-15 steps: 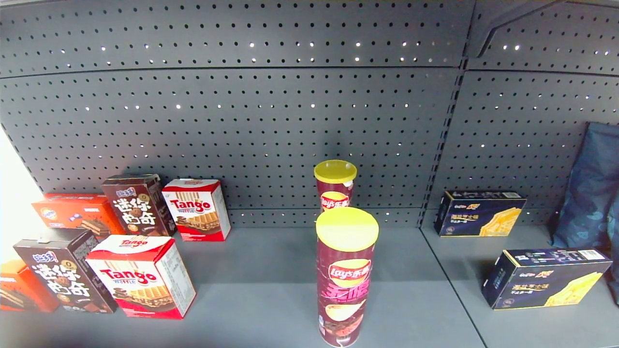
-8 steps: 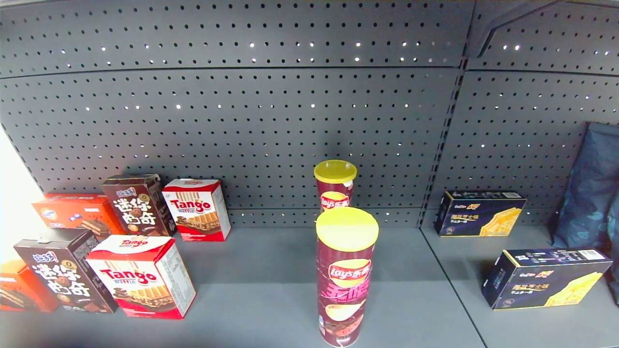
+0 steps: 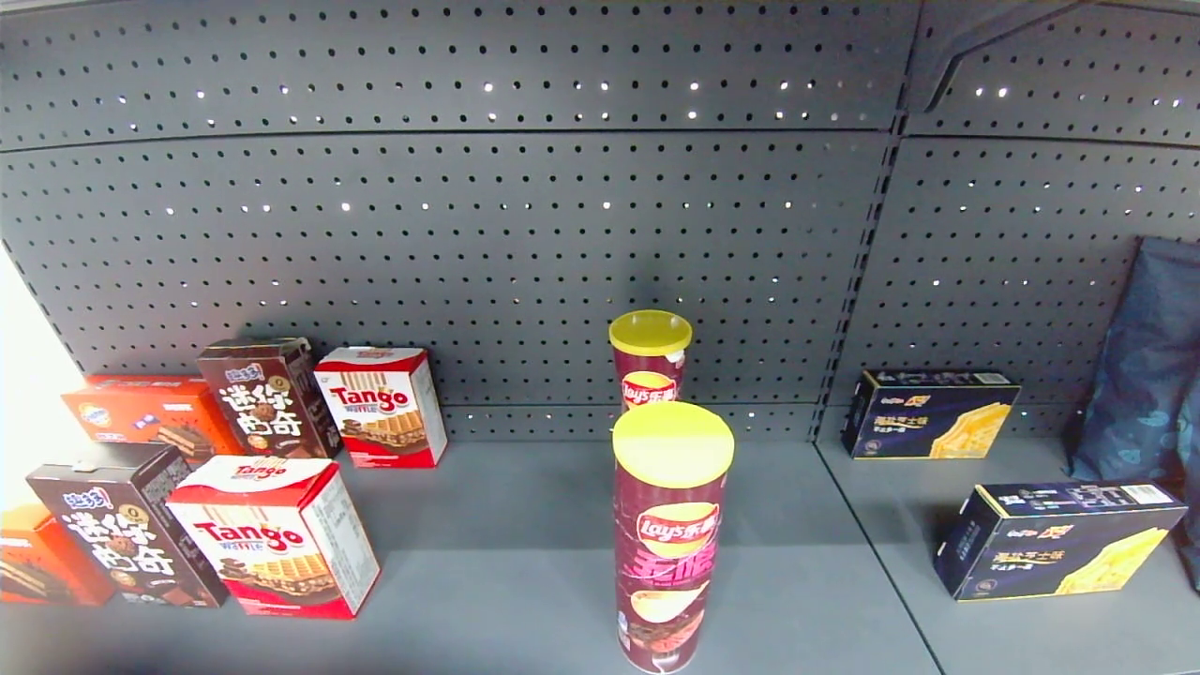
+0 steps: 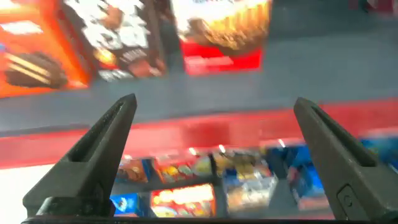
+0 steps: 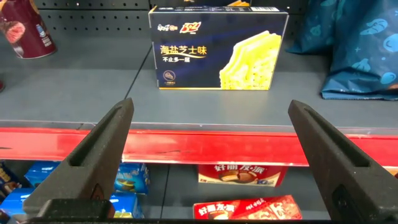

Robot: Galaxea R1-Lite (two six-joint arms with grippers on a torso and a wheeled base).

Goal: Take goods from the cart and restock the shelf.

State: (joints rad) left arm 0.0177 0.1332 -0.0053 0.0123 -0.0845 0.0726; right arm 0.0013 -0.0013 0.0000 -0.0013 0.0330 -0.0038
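The grey shelf (image 3: 525, 562) holds two maroon chip cans with yellow lids, one in front (image 3: 670, 534) and one at the back (image 3: 650, 361). Red wafer boxes (image 3: 277, 534), dark cookie boxes (image 3: 122, 539) and two orange boxes (image 3: 150, 412) stand at the left. Two navy boxes (image 3: 1055, 536) lie at the right. My left gripper (image 4: 214, 101) is open and holds nothing, in front of the shelf's red edge (image 4: 205, 134), facing the red wafer box (image 4: 221, 31). My right gripper (image 5: 211, 104) is open and holds nothing, facing a navy box (image 5: 217, 48).
A perforated grey back panel (image 3: 525, 234) closes the shelf behind. Dark blue bags (image 3: 1144, 366) lean at the far right. Under the red shelf edge (image 5: 205, 146) a lower shelf carries more packaged goods (image 5: 239, 174). Bare shelf floor lies between the wafer boxes and the cans.
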